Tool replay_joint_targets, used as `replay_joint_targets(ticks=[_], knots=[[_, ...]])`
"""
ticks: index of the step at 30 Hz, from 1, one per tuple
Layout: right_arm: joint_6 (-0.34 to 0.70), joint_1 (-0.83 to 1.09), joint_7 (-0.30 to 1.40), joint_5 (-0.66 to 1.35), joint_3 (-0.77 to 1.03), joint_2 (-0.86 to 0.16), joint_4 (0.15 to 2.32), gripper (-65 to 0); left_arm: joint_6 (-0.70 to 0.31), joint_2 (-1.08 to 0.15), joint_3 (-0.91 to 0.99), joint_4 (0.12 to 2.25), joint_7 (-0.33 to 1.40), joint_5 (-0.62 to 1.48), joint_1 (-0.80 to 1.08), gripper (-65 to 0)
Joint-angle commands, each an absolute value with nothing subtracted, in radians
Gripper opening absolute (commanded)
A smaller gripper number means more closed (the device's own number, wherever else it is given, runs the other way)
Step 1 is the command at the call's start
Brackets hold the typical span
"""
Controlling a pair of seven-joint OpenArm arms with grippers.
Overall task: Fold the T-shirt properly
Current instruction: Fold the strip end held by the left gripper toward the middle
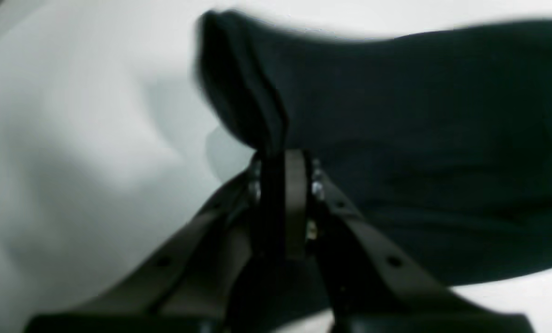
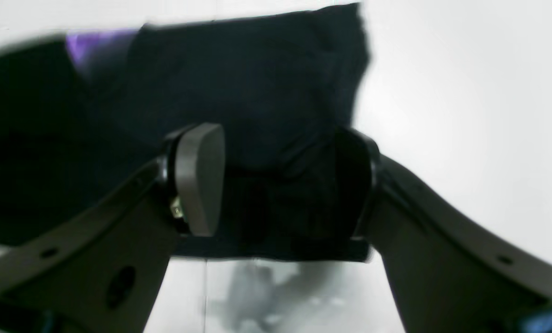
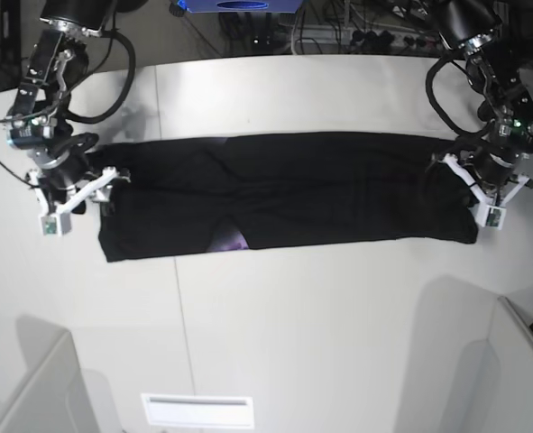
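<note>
The black T-shirt [image 3: 284,189] lies as a long folded band across the white table, with a bit of purple print [image 3: 230,242] showing at its front edge. My left gripper [image 3: 469,185] is at the shirt's right end. In the left wrist view it [image 1: 282,157] is shut on a raised fold of the black cloth [image 1: 396,115]. My right gripper [image 3: 95,194] is at the shirt's left end. In the right wrist view it [image 2: 278,180] is open, its pads [image 2: 199,178] over the end of the cloth [image 2: 257,92]. Purple print [image 2: 95,46] shows there too.
The white table [image 3: 320,325] reaches well in front of the shirt. A blue object [image 3: 239,4] and cables [image 3: 374,36] are beyond the back edge. Grey panels stand at the front left [image 3: 32,388] and front right [image 3: 519,361]. A white slot [image 3: 197,410] lies near the front.
</note>
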State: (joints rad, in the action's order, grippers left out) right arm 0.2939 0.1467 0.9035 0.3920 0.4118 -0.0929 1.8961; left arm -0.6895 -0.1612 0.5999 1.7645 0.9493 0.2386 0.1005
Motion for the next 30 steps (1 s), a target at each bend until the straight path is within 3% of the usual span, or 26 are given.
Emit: replay_joint_targets(ticks=[1,18,30], knots=[[0.295,0.12,0.883,0.403,0.45,-0.099,1.916,-28.8,-0.698,-0.157,0.585,1.797,0.929,0.254,0.104,-65.0],[0.297,0.113,0.885,0.397,0.521,-0.097,1.916,-28.7,-0.44,0.021,0.17,1.891,1.006,0.255,0.082,-65.0],[0.297,0.113,0.885,0.397,0.521,-0.097,1.916,-28.7,-0.427,0.113,0.051,1.868,1.006,0.249,0.079,-65.0]])
